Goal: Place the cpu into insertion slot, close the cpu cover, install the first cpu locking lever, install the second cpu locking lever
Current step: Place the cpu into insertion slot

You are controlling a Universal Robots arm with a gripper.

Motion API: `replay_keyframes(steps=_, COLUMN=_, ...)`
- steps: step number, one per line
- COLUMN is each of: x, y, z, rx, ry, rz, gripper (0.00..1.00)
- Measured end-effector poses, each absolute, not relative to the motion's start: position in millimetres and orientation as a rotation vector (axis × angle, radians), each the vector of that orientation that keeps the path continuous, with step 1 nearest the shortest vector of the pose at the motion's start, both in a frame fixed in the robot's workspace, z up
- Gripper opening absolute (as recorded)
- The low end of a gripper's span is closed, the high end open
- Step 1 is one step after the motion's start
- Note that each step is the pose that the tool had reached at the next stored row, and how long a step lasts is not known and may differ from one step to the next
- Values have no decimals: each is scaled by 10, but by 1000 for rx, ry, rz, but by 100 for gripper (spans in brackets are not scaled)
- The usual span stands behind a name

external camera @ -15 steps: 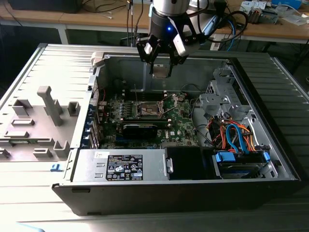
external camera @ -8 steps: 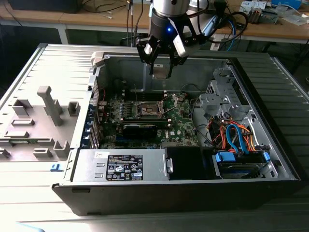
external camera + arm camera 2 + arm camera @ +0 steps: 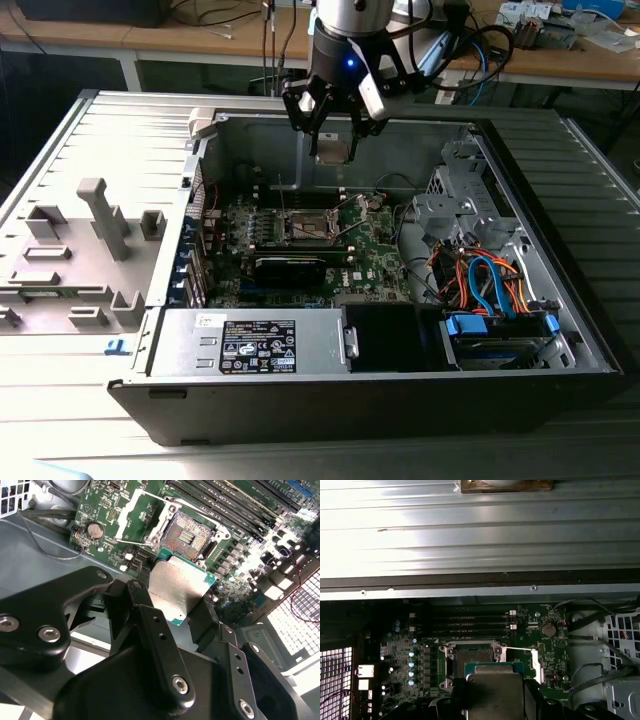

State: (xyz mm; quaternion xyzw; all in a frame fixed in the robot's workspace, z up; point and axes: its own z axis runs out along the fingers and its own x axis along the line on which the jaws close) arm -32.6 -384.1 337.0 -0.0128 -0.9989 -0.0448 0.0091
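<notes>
The black-fingered gripper [image 3: 335, 138], at upper centre of the exterior view, holds the small flat square silvery-grey cpu [image 3: 177, 587] clamped by opposite edges, well above the board. The square, dark-centred, metal-rimmed insertion slot [image 3: 186, 532] lies below it, at frame centre, uncovered. The thin silver cpu cover [image 3: 125, 525] is swung open beside the slot. The fingers hide the chip's side edges, and its corner mark cannot be made out.

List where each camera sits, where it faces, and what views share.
Exterior view: off the arm, above the power supply, looking into the open case; shows the gripper shut on the cpu.
Second wrist view: at the wrist, looking along the fingers past the cpu to the insertion slot.
First wrist view: at the wrist, facing the board over the cpu.
Both wrist views share the insertion slot.
</notes>
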Motion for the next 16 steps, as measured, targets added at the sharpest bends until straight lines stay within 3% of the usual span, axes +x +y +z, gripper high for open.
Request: replay_keyframes(steps=16, x=-326, y=-3880, z=3352, rx=-40, ry=-3120, rz=-140, gripper=55)
